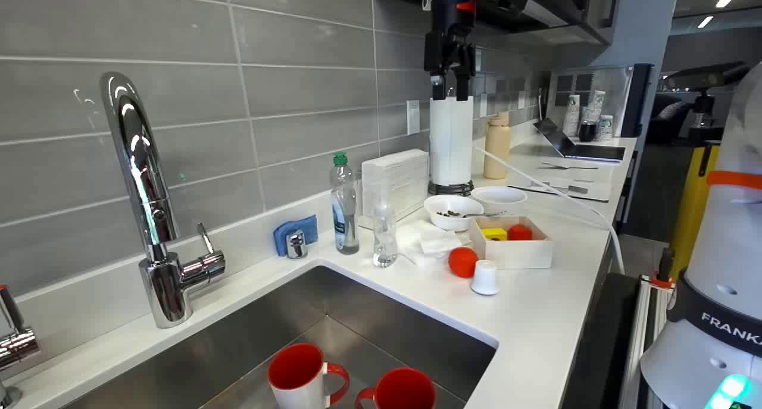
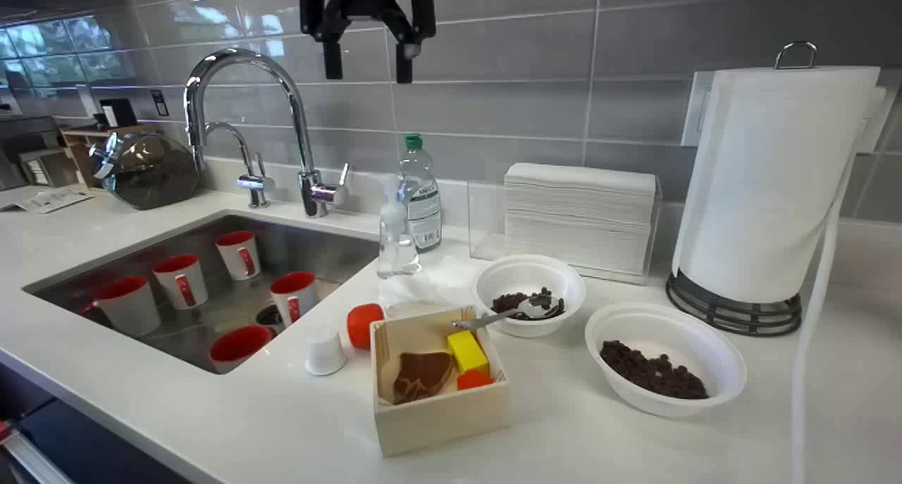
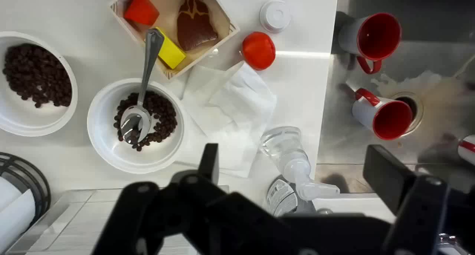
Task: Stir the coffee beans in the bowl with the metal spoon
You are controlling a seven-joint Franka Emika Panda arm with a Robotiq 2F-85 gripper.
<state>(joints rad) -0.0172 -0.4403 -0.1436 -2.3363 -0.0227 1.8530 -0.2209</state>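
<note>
A white bowl (image 3: pixel 115 151) with dark coffee beans (image 3: pixel 163 115) stands on the counter; it also shows in both exterior views (image 1: pixel 437 205) (image 2: pixel 525 274). A metal spoon (image 3: pixel 147 64) rests in it, its head on the beans and its handle leaning over the rim toward the wooden box; it also shows in an exterior view (image 2: pixel 497 318). My gripper (image 3: pixel 297 169) is open, with nothing between its fingers. It hangs high above the counter, over the soap bottles and sink edge in the wrist view, apart from bowl and spoon; both exterior views show it (image 1: pixel 450 92) (image 2: pixel 368 65).
A second white bowl (image 2: pixel 680 336) with more beans stands beside the first. A wooden box (image 2: pixel 444 420) holds toy food. Soap bottles (image 2: pixel 421 209), napkins (image 2: pixel 578 216) and a paper towel roll (image 2: pixel 768 181) stand along the wall. The sink (image 1: pixel 357 284) holds red-and-white mugs.
</note>
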